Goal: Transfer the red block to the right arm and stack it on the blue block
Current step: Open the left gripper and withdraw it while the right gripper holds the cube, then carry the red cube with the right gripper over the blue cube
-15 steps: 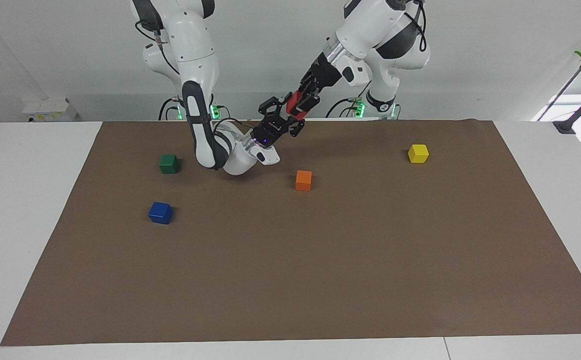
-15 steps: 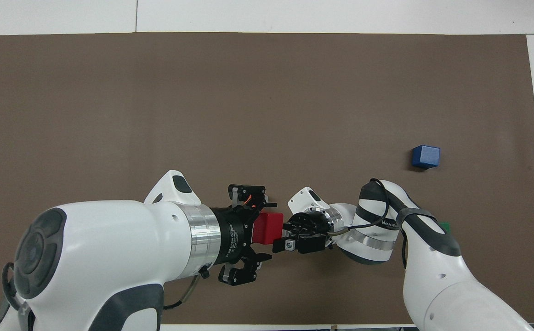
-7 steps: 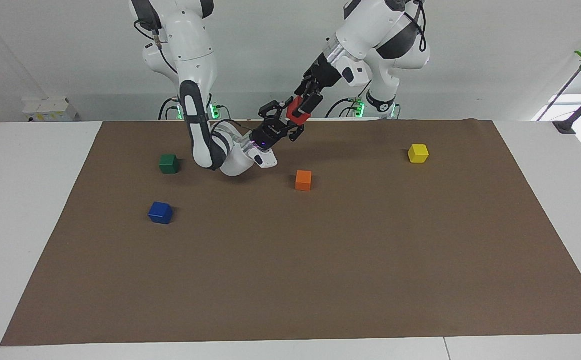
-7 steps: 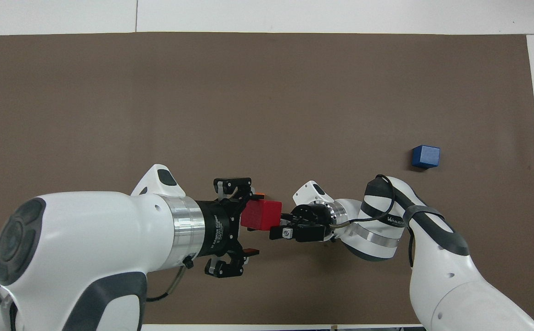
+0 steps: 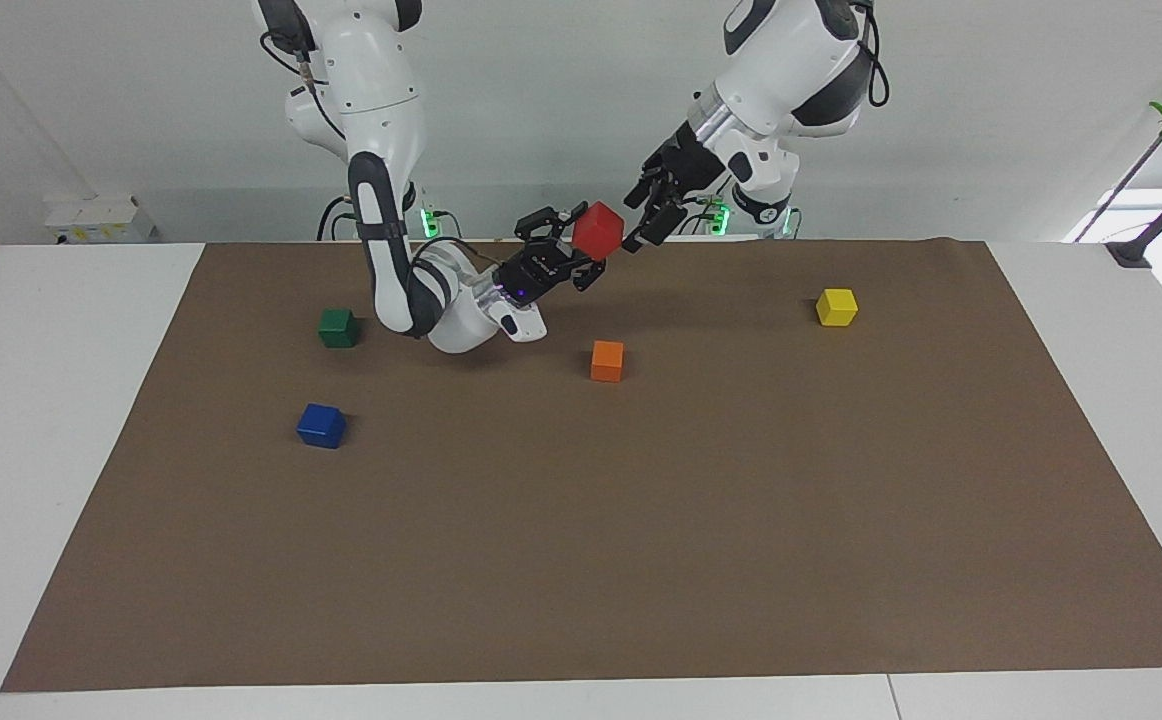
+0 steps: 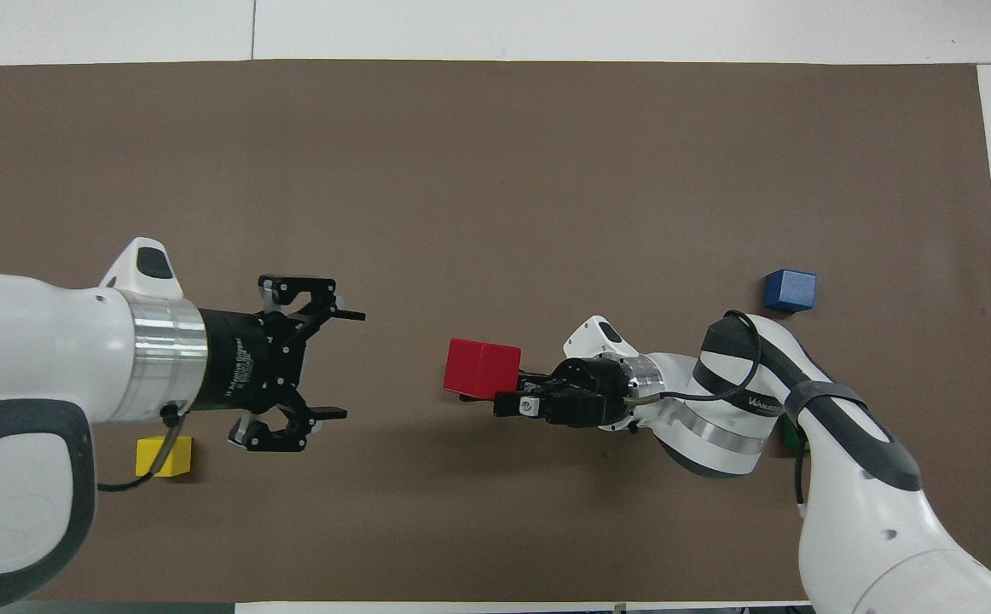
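Observation:
The red block [image 5: 598, 229] [image 6: 482, 367] hangs in the air above the brown mat, held by my right gripper [image 5: 581, 243] [image 6: 504, 394], which is shut on it. My left gripper [image 5: 648, 214] [image 6: 338, 365] stands open and apart from the block, raised over the mat's edge by the robots. The blue block [image 5: 321, 425] [image 6: 790, 290] lies on the mat toward the right arm's end, farther from the robots than the green cube.
A green cube [image 5: 338, 327] lies near the right arm's elbow. An orange cube [image 5: 607, 360] sits on the mat under the held block's area, farther from the robots. A yellow cube [image 5: 836, 306] [image 6: 164, 455] lies toward the left arm's end.
My left gripper has drawn back from the red block toward its own base. The right gripper keeps the block and has shifted it slightly sideways.

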`<state>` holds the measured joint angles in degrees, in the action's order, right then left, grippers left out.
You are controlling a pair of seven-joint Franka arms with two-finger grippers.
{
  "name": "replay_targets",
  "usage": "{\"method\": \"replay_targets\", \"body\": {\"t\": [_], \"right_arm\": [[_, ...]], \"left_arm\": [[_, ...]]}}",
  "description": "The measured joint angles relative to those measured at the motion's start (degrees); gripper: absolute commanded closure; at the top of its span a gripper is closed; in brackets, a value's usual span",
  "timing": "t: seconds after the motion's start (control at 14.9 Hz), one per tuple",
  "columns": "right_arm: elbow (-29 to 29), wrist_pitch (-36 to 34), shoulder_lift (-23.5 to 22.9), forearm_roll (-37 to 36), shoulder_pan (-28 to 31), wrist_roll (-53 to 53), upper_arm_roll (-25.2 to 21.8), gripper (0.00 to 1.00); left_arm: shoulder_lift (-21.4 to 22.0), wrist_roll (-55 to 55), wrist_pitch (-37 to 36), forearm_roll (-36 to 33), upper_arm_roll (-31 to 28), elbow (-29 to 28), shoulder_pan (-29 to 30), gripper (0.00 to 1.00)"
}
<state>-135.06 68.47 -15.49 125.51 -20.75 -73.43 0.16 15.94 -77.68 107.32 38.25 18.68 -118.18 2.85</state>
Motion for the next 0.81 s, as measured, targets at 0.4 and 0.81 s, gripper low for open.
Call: {"method": "replay_targets", "body": {"t": [0.4, 0.81], "right_arm": [[0.24, 13.35, 8.51, -12.73, 6.36, 7.96, -0.10, 1.00], [2.00, 22.91, 22.66, -33.41, 14.18, 25.63, -0.48, 1.00]], "left_arm": [[-0.16, 22.82, -0.13, -8.73, -0.08, -0.25, 9.97, 0.00], [-2.87, 46.37, -2.00, -28.84, 0.39, 4.16, 10.49, 0.00]]}}
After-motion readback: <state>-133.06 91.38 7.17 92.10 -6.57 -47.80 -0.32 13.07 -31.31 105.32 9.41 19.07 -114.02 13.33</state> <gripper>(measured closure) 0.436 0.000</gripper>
